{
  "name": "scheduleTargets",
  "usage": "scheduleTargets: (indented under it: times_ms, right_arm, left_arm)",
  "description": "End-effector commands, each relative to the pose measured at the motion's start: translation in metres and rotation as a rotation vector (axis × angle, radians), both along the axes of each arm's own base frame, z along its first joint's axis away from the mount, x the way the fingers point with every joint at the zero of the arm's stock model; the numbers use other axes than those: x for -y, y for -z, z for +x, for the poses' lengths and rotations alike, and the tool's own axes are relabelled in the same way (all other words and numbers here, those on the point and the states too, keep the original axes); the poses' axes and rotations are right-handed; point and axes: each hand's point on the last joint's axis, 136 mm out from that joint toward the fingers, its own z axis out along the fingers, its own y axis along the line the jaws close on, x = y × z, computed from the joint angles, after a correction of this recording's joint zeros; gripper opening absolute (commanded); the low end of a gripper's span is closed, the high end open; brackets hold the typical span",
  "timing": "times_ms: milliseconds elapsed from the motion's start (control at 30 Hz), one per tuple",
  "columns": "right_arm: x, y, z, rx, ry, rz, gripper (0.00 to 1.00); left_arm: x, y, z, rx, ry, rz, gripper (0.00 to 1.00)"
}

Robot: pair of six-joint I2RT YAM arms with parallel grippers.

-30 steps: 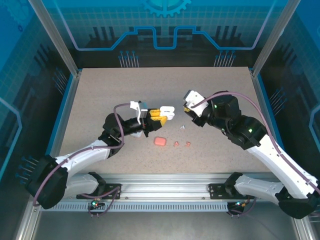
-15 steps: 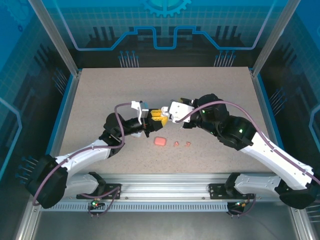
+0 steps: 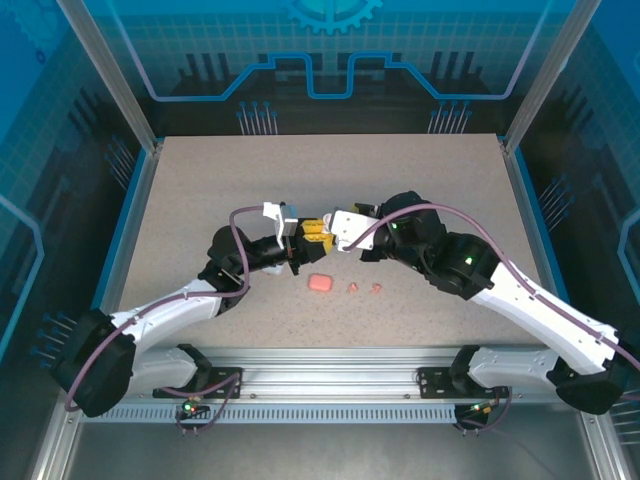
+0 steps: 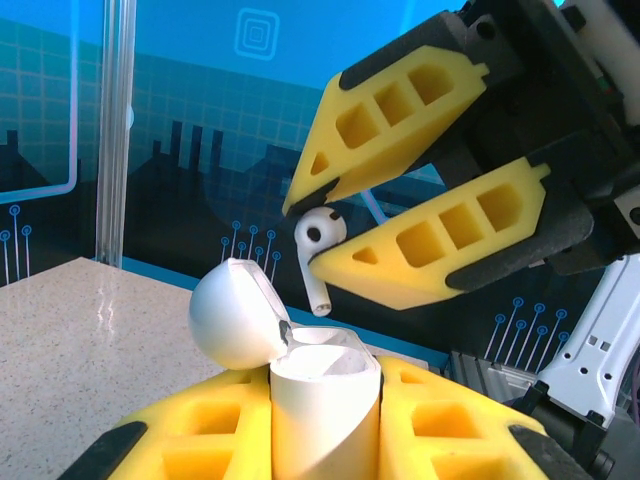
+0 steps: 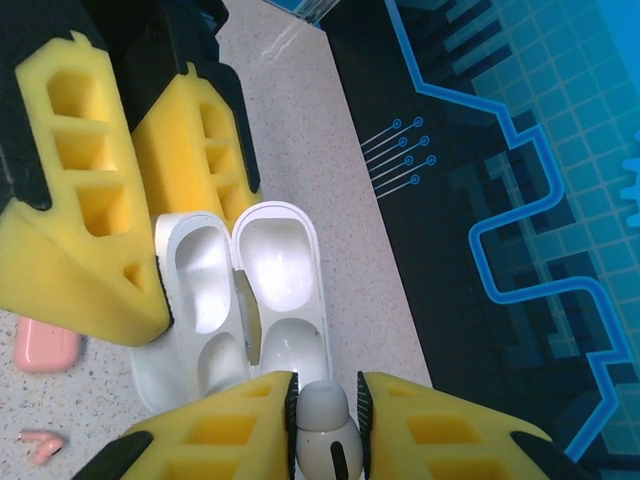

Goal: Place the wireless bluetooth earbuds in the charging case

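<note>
Likely light and slick, the white earbud, pinched at its bulb by the right gripper, hangs at twelve o'clock over the open charging case clamped in the left gripper.

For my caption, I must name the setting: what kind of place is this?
Probably a lab robot cell: a speckled table fenced by metal posts and blue printed panels, two arms on a rail.
</note>
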Motion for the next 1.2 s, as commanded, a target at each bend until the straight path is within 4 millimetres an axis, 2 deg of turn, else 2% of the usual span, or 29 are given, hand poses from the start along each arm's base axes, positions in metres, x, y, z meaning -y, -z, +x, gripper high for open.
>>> scheduleTargets:
  times_ms: [0,233,667,867,1167]
  right_arm:
    - [-0.003,0.005,0.000,0.007,-0.004,-0.021,0.24]
    - [-0.005,0.010,0.001,-0.006,-0.002,-0.028,0.24]
    - [-0.014,0.011,-0.013,-0.080,-0.064,0.022,0.24]
    - [-0.012,0.010,-0.012,-0.076,-0.063,0.009,0.24]
    - [-0.021,0.014,-0.019,-0.141,-0.099,0.026,0.24]
  left_arm:
    - [0.003,-0.017,-0.003,0.033,0.017,-0.029,0.00]
    - [0.003,-0.017,-0.002,0.035,0.015,-0.028,0.00]
    - [0.003,-0.017,-0.002,0.041,0.014,-0.028,0.00]
    - [0.003,-0.016,-0.002,0.037,0.015,-0.027,0.00]
    - [0.002,-0.017,-0.005,0.058,0.016,-0.036,0.00]
